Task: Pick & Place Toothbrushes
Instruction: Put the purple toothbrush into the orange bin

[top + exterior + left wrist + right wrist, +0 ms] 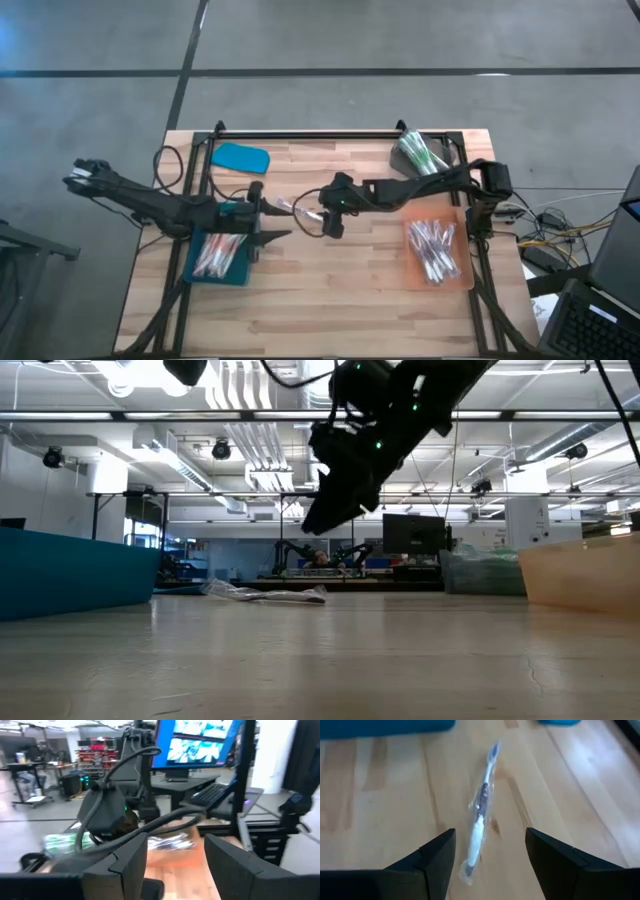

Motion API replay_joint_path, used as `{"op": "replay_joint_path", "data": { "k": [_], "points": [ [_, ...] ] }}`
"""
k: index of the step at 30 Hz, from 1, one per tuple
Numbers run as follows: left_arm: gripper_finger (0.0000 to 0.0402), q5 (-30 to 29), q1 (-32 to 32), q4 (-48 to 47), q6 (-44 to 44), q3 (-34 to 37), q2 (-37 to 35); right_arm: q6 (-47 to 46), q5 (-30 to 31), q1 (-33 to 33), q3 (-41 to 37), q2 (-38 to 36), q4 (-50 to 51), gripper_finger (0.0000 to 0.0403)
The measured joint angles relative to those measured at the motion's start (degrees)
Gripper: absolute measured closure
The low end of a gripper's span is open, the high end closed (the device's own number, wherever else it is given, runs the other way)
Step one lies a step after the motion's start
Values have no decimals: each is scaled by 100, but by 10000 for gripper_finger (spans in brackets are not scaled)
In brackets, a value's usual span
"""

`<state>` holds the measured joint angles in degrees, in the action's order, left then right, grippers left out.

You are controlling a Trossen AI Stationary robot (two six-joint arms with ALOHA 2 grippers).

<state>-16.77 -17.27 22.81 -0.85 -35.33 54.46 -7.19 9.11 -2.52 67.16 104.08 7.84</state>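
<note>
Overhead layout. Right gripper (pixel 322 222), fingers spread and empty, hangs above table centre over a wrapped toothbrush (pixel 481 810) lying flat on the wooden table (pixel 350 290). Left gripper (pixel 272 226), spread, empty, sits at nine o'clock beside the blue tray (pixel 222 256) of toothbrushes. Orange tray (pixel 437 254) of toothbrushes lies at three o'clock.
</note>
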Motion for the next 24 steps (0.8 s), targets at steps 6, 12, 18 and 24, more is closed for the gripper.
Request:
{"op": "replay_joint_path", "data": {
  "k": [6, 12, 18, 24],
  "points": [
    [199, -398, 174, -126, -106, 0, 120, -10, -171, -95, 10, 354, -103, 151],
    [199, -523, 179, -216, -108, 0, 54, -18, -187, -95, 13, 741, -407, 140],
    [199, -513, 154, -148, -160, -2, -125, -31, -180, -86, 230, 1238, -407, 151],
    [199, -477, 142, -243, -55, -1, -114, -32, -163, -108, 492, 1550, -403, 178]
  ]
}}
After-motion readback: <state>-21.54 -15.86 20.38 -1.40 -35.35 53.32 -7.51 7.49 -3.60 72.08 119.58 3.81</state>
